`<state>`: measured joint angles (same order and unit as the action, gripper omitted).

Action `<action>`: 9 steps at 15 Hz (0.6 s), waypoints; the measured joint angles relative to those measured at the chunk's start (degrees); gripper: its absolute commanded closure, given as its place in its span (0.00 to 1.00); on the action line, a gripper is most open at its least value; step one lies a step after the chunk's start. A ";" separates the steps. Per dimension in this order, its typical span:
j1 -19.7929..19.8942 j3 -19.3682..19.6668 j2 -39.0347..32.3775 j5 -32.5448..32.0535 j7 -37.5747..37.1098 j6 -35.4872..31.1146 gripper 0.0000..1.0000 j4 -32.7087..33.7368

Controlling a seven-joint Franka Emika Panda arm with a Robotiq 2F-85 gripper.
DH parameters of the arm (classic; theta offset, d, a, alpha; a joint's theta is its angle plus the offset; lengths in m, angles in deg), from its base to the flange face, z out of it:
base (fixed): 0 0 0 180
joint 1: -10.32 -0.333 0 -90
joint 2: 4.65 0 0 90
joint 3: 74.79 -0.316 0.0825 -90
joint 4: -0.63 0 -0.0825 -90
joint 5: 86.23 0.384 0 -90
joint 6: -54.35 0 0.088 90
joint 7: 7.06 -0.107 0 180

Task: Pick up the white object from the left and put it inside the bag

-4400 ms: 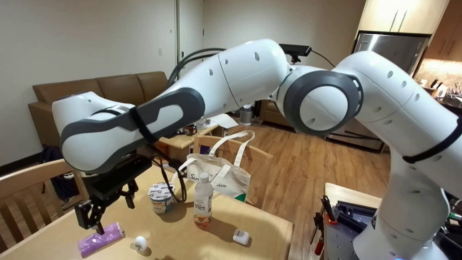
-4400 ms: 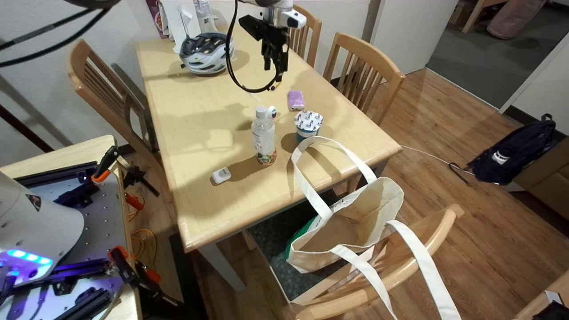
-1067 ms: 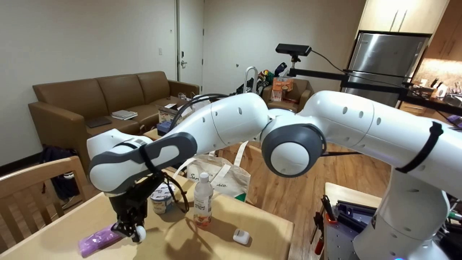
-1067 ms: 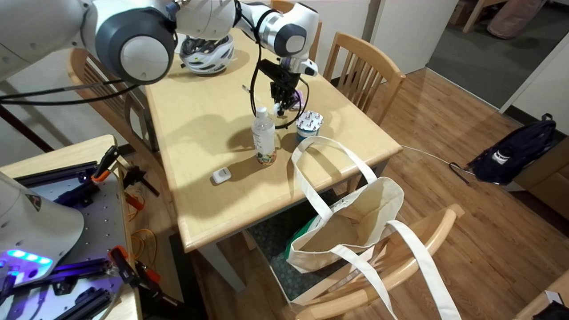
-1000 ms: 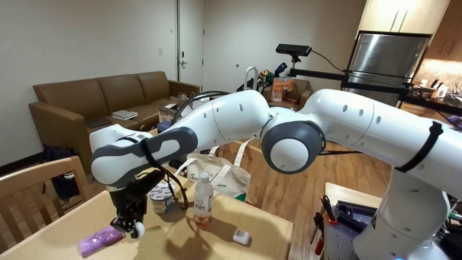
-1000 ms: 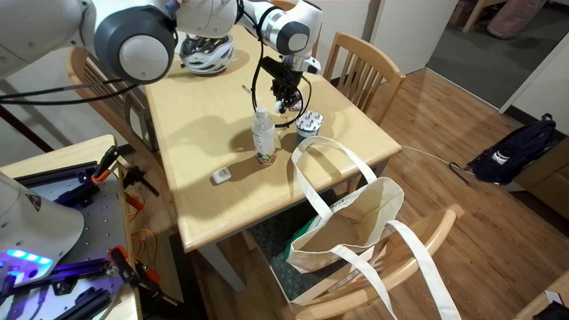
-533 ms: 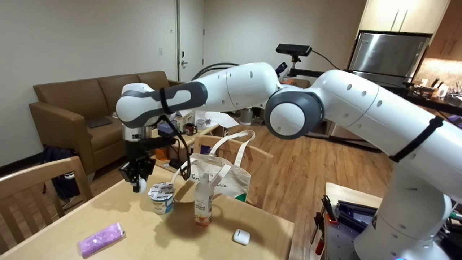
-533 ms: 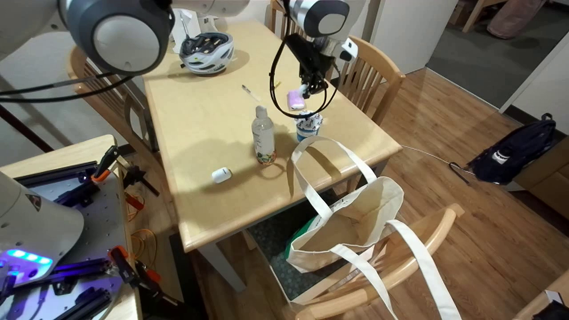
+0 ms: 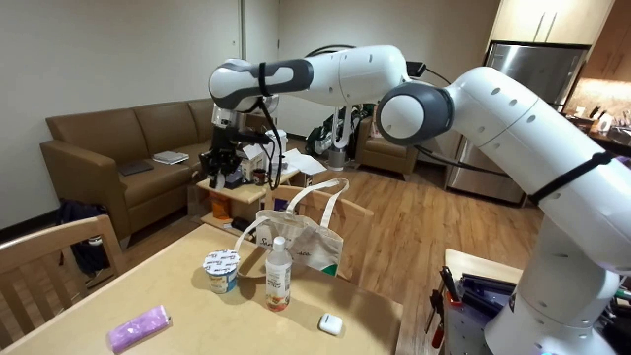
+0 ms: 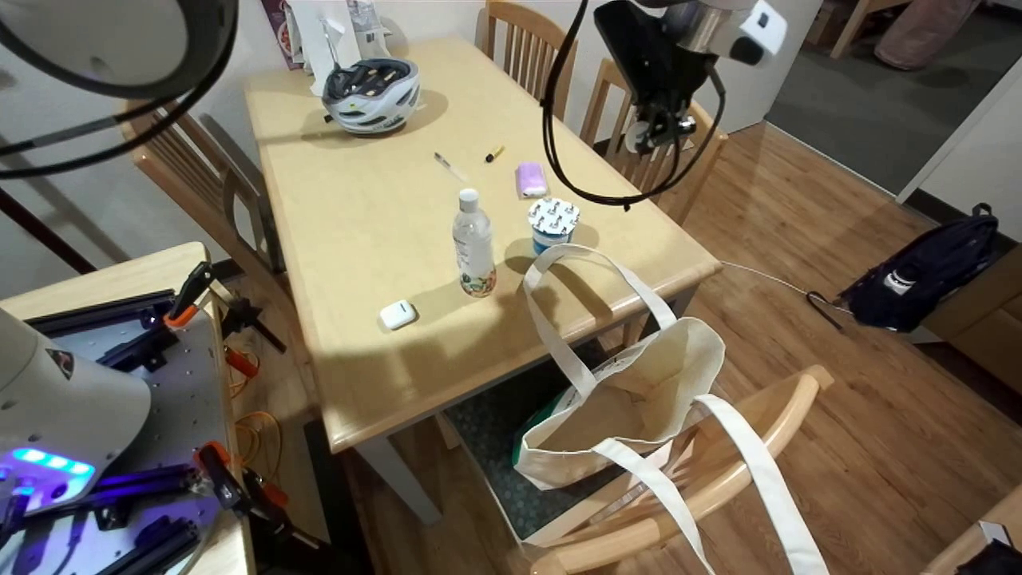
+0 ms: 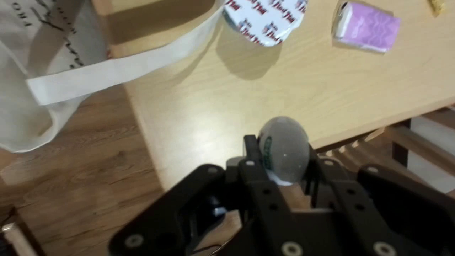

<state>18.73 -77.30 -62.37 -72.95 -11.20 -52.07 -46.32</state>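
At one end of the pale bench (image 10: 359,208), the bag (image 10: 683,359) sits on a chair (image 10: 790,403) with its mouth turned up. Our fingers (image 11: 251,145) pinch the egg-shaped white object (image 11: 284,149) between them, parted only by its width, well above bench height; in the wrist view its long axis runs roughly along them. From there the bag lies lower and, in that view, left past the bench's edge; we expect a sideways carry, then down.
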 measured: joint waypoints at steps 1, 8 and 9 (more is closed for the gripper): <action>0.97 0.97 -0.04 -0.02 -0.72 0.30 0.93 1.05; 0.73 2.75 -8.58 -0.66 -5.57 3.67 0.93 11.00; 0.07 2.84 -9.92 -1.04 -6.98 3.83 0.93 11.90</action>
<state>18.80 -74.46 -72.29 -73.99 -18.18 -48.24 -34.42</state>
